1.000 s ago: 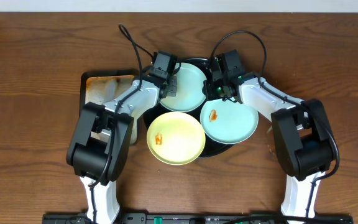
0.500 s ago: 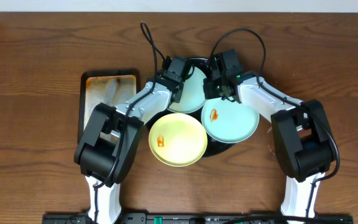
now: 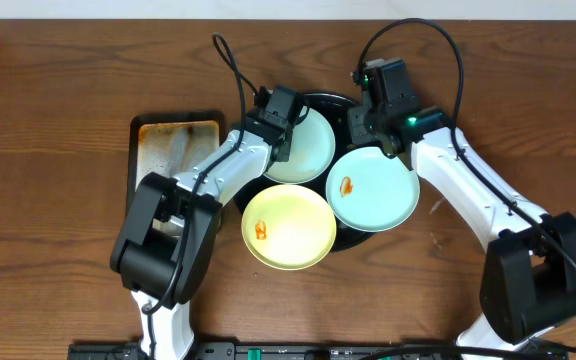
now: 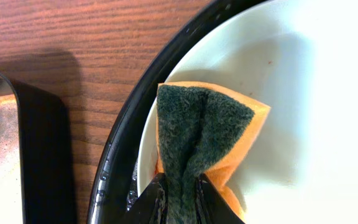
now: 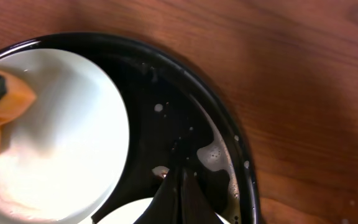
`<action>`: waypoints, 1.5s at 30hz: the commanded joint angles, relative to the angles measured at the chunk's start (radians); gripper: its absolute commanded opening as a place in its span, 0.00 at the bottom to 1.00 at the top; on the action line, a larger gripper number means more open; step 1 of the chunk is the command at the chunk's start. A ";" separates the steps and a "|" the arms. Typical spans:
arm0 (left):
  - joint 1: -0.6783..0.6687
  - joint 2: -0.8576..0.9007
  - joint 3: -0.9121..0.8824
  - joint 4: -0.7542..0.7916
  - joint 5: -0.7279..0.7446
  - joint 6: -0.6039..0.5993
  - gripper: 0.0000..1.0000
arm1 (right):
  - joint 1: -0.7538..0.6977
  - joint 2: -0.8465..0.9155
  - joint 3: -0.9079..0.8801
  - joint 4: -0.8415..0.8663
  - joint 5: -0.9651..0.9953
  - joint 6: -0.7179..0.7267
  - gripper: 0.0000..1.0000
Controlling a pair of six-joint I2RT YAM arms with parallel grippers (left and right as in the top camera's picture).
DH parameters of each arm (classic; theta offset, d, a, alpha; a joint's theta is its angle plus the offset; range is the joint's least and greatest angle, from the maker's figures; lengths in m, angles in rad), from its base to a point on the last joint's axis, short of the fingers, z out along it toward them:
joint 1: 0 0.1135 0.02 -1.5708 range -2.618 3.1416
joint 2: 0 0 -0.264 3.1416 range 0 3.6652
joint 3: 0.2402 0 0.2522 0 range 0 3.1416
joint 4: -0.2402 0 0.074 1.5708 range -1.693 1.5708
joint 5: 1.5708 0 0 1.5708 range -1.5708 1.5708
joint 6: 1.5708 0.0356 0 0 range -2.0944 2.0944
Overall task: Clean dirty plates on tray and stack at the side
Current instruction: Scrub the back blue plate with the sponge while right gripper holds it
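Observation:
The round black tray (image 3: 339,108) holds three plates. The back mint-blue plate (image 3: 306,150) has no smear that I can see. The right mint-blue plate (image 3: 378,195) and the yellow plate (image 3: 293,228) each carry an orange smear. My left gripper (image 3: 280,133) is shut on an orange and green sponge (image 4: 204,134), pressed onto the back plate (image 4: 316,112) near the tray rim (image 4: 120,155). My right gripper (image 3: 360,128) is shut and empty above the wet tray floor (image 5: 191,124), between the back plate (image 5: 61,130) and the right plate.
A small rectangular rusty metal tray (image 3: 173,150) lies left of the black tray; its dark wall shows in the left wrist view (image 4: 39,162). Foam and droplets lie on the black tray's floor (image 5: 215,152). Bare wooden table (image 3: 68,80) surrounds everything.
My left gripper has kept the sponge on the back plate. My right arm has swung out to the right, its gripper drawn slightly back from the plates.

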 commanded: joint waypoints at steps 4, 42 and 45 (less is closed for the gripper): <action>0.004 -0.037 -0.002 0.001 0.039 -0.033 0.17 | -0.004 0.067 -0.006 0.005 -0.163 -0.021 0.46; 0.009 0.055 -0.011 0.053 0.099 0.045 0.49 | -0.017 0.329 -0.006 0.182 -0.312 0.111 0.01; 0.010 0.052 -0.011 0.041 0.131 -0.001 0.47 | -0.017 0.329 -0.006 0.182 -0.312 0.111 0.01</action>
